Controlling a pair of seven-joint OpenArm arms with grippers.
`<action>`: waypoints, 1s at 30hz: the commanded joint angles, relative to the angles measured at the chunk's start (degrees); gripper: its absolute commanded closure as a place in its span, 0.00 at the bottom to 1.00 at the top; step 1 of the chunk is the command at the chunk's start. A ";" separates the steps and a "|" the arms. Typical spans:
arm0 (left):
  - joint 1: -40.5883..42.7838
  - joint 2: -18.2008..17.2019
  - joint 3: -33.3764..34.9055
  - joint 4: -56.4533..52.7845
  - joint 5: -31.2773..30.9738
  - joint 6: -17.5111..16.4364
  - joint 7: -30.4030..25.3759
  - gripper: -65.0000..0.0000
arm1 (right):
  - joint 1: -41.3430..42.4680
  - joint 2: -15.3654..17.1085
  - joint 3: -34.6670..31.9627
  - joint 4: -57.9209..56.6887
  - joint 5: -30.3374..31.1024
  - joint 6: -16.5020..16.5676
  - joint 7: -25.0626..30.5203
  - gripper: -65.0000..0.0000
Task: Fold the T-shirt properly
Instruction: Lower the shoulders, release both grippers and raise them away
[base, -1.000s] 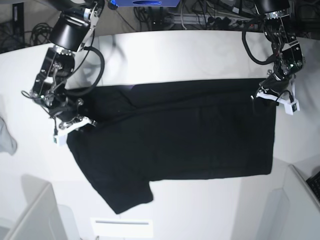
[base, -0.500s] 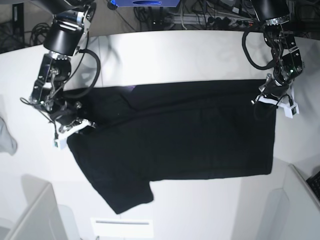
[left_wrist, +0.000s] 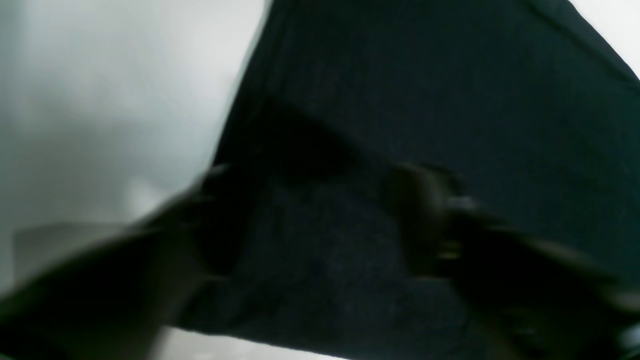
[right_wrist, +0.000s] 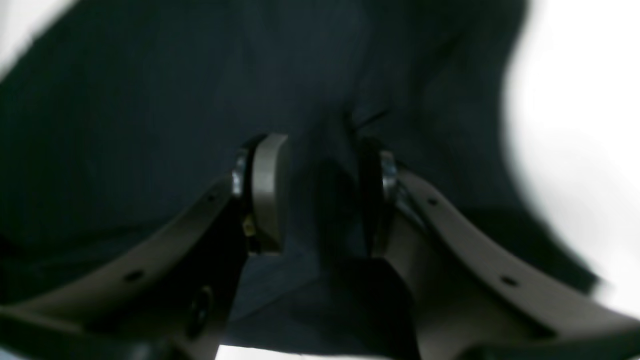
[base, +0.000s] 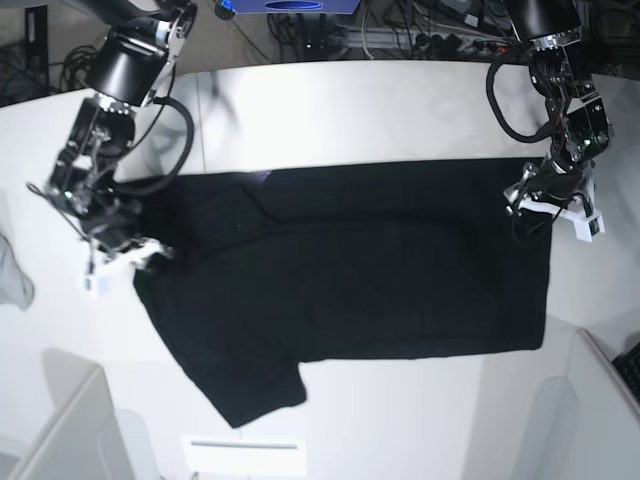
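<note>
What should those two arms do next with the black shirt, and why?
Probably lift both corners together. Each end effector, right and left, sits at an end of the T-shirt, which lies flat on the table.

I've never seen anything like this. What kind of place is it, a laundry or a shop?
Probably a robotics lab, not a laundry: two robot arms work a black T-shirt on a bare white table, and tangled cables run behind it.

Left end effector (left_wrist: 320, 220) blurred, grip unclear
</note>
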 joint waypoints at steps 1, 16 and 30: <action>-0.55 -0.74 -0.86 2.10 -0.55 -0.27 -1.36 0.15 | 0.29 -0.18 1.98 2.75 0.44 0.25 1.73 0.66; 12.02 10.16 -18.18 9.92 -0.20 -13.72 -1.36 0.00 | -17.29 -9.23 15.60 21.39 1.06 -6.78 3.75 0.52; 11.49 10.16 -18.53 1.74 -0.55 -15.39 -1.53 0.00 | -15.27 -6.77 15.51 3.10 9.06 -6.78 4.28 0.52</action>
